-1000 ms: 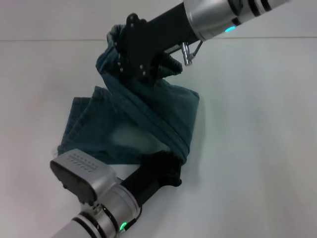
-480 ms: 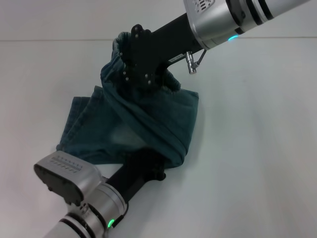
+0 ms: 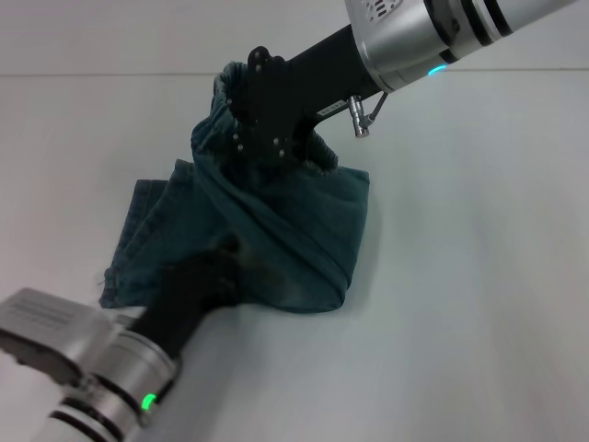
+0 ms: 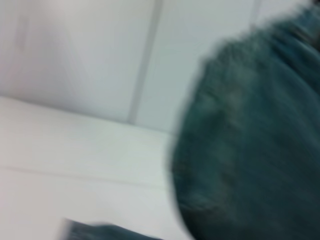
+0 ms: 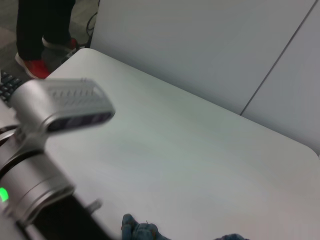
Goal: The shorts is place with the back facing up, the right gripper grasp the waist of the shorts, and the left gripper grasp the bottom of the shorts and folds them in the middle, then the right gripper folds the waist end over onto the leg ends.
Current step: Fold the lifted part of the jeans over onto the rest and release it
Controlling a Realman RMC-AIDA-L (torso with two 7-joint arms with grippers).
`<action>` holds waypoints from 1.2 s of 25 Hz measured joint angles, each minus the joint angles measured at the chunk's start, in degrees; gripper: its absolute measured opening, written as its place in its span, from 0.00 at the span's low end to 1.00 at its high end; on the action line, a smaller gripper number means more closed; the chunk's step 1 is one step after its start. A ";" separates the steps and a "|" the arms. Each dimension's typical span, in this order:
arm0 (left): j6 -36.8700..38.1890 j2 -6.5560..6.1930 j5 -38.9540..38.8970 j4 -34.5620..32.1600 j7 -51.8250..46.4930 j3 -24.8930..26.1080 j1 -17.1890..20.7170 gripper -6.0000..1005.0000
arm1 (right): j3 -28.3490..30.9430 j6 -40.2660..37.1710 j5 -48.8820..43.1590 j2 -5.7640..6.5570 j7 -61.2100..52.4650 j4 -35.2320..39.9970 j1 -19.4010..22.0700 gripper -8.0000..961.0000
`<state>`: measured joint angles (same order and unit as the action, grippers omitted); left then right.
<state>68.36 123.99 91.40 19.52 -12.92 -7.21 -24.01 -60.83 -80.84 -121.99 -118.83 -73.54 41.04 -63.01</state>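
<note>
Teal denim shorts [image 3: 308, 230] lie partly doubled over on the white table [image 3: 479, 276]. My right gripper [image 3: 267, 129] is at the far end, shut on the waist, which it holds bunched and lifted off the table. At the near end my left gripper [image 3: 221, 260] is over the leg ends, shut and empty, and a diagonal fold ridge runs between the two grippers. Denim [image 4: 250, 140] hangs close in the left wrist view. In the right wrist view only a scrap of the shorts [image 5: 137, 231] shows.
The silver left arm [image 5: 45, 130] fills the near side of the right wrist view. A person's legs and red shoes [image 5: 32, 65] stand beyond the table's corner. Wall panels [image 4: 75, 55] rise behind the table.
My left gripper has swept to the left across the shorts. The right gripper has shifted slightly with the raised waist.
</note>
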 joint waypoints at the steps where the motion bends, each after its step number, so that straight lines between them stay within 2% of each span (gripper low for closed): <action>1: 0.92 0.00 -0.02 -1.02 -0.03 1.21 0.91 0.01 | 0.01 -0.03 0.00 0.00 0.00 0.01 0.00 0.06; 5: 6.08 0.01 -0.06 -5.10 -0.46 4.75 4.49 0.01 | 0.02 -0.03 -0.01 -0.21 0.29 -0.06 -0.30 0.06; 9: 11.77 0.02 0.36 -12.74 -7.24 5.34 7.62 0.01 | -0.70 0.39 0.20 -0.67 1.81 -1.04 -1.31 0.06; 15: 16.40 0.04 0.46 -23.17 -20.42 4.57 11.89 0.01 | -3.59 1.88 0.53 -1.22 6.86 -9.26 -6.95 0.06; 19: 18.82 0.18 0.47 -26.18 -24.44 4.60 14.05 0.01 | -10.20 5.56 0.55 -1.83 6.33 -12.92 -9.83 0.06; 23: 19.12 0.21 0.47 -26.70 -25.17 4.77 15.19 0.01 | -23.69 11.08 1.47 -2.62 0.25 -13.29 -11.15 0.06; 26: 19.04 0.21 0.47 -26.78 -25.24 4.67 15.36 0.01 | -32.00 15.28 6.64 -2.50 -1.71 -12.32 -10.74 0.06; 30: 18.75 0.17 0.47 -26.84 -25.35 4.49 15.00 0.01 | -32.47 15.62 8.11 -2.30 -1.35 -11.43 -10.24 0.21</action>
<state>87.11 124.16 91.87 -7.32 -38.27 -2.73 -9.02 -93.30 -65.22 -113.88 -121.13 -74.89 29.61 -73.26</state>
